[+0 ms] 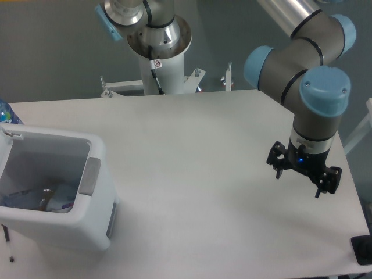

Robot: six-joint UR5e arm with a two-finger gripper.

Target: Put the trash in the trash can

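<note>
Table (192, 174): trash can (55, 229) at its 8 o'clock edge, trash (49, 200) lying in the bottom of the can. Gripper (298, 183) hangs above the table at 3 o'clock, well apart from the can. Arm base (158, 43) stands behind the table at 12 o'clock.

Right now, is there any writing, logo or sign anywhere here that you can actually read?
None can be read.
Gripper: only a blue light shows on its body; any lettering is too blurred to read.
Round sticker on the white post: a red-ringed sign, too small to make out.
Trash in the trash can: any print is too blurred to read.
</note>
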